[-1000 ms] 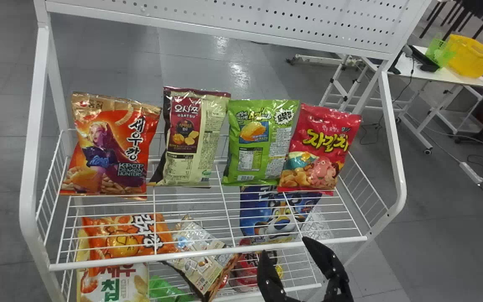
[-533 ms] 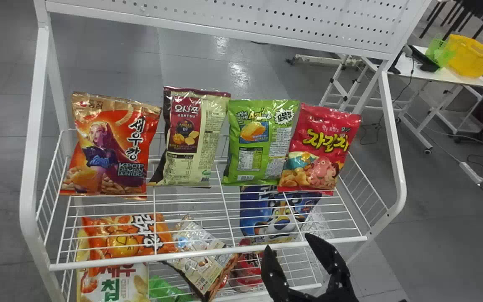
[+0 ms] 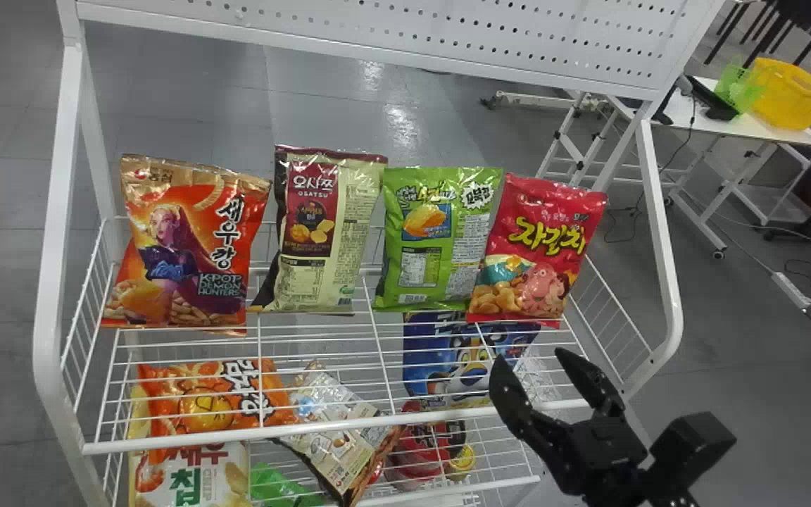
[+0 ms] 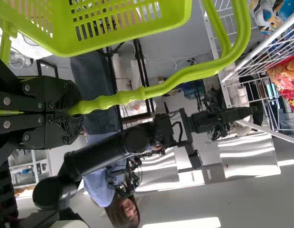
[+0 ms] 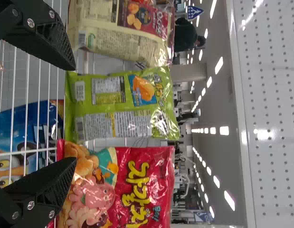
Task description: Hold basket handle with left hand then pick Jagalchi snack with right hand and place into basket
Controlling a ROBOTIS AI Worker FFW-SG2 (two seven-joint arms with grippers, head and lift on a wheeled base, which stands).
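Observation:
My right gripper [image 3: 531,358] is open in the head view, over the shelf's front right part and short of the red Jagalchi bag [image 3: 536,250]. That bag stands upright at the right end of the upper rack. In the right wrist view nothing lies between the fingertips of the right gripper [image 5: 74,114]; one finger overlaps the edge of the Jagalchi bag [image 5: 137,187], the other points toward the cream bag. The left wrist view has my left gripper [image 4: 73,110] shut on the green basket handle [image 4: 184,77], with the green basket [image 4: 66,33] beside it.
A green bag [image 3: 437,239] stands close against the Jagalchi bag's left side. Cream [image 3: 324,232] and orange [image 3: 184,246] bags are farther left. The white front rail [image 3: 349,424] crosses before the rack, and more snacks lie on the lower rack.
In the head view my right gripper has moved up and to the right, nearer the Jagalchi bag, and more of its body has come into sight. The bags have kept their places.

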